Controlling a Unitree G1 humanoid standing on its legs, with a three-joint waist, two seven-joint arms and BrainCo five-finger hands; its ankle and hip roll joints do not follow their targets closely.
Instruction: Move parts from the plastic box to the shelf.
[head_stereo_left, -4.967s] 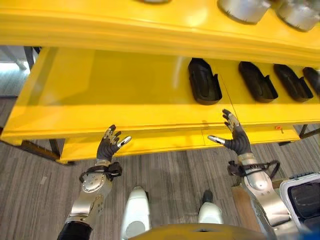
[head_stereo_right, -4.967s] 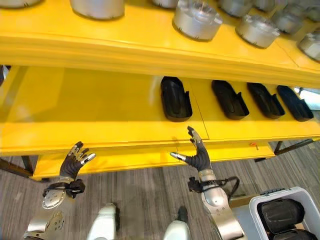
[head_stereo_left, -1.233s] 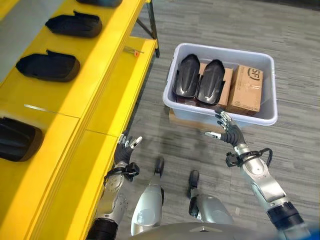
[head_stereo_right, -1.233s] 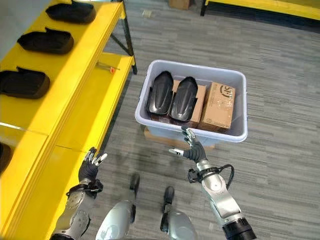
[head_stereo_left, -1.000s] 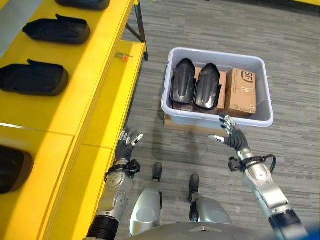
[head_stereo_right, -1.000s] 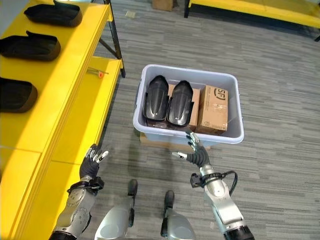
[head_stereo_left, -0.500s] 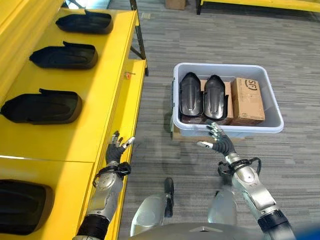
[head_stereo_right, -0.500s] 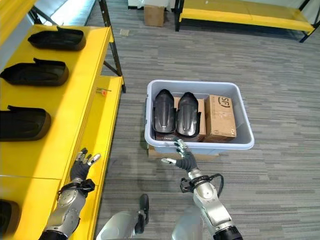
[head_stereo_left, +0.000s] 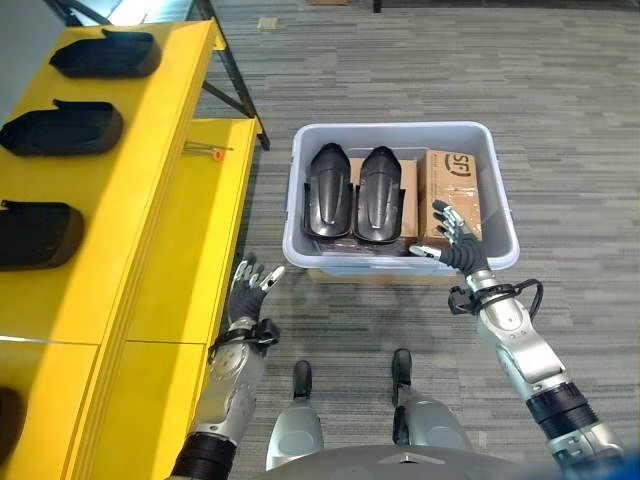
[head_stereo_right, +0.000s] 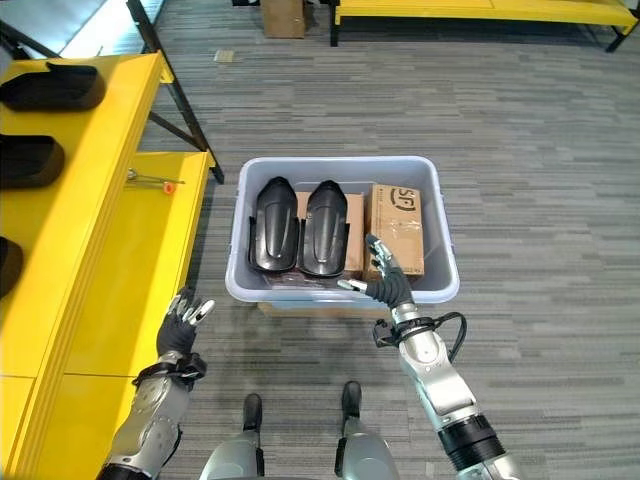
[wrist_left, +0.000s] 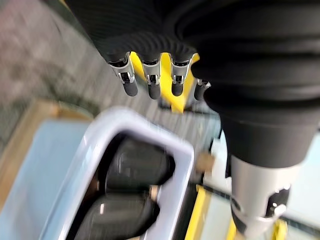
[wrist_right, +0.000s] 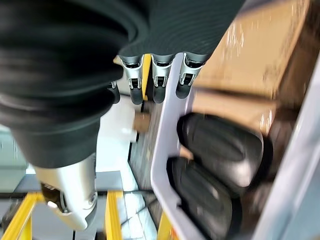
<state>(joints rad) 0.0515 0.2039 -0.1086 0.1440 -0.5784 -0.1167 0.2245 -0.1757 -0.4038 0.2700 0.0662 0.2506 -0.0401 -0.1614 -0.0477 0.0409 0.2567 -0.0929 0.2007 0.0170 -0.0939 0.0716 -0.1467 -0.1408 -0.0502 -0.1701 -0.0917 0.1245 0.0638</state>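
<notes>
A pale grey plastic box (head_stereo_left: 400, 133) stands on the floor. Two black moulded parts (head_stereo_left: 327, 204) (head_stereo_left: 378, 207) lie side by side in it on cardboard, next to a brown carton (head_stereo_left: 451, 197). My right hand (head_stereo_left: 455, 247) is open over the box's near right rim, beside the carton, holding nothing. My left hand (head_stereo_left: 246, 293) is open in the air between the box and the yellow shelf (head_stereo_left: 160, 210), empty. Several more black parts (head_stereo_left: 62, 126) (head_stereo_left: 35, 232) rest on the shelf's upper level at the left.
The box sits on a flat wooden board (head_stereo_left: 380, 274). A small orange-tipped tool (head_stereo_left: 207, 150) lies on the shelf's lower level. A black shelf leg (head_stereo_left: 232, 78) slants down to the left of the box. Grey carpet (head_stereo_left: 540, 110) lies open to the right and beyond.
The camera has swung, so the box now lies straight ahead. My right hand has reached from in front of the shelf to over the near right rim. The left hand has stayed raised and open.
</notes>
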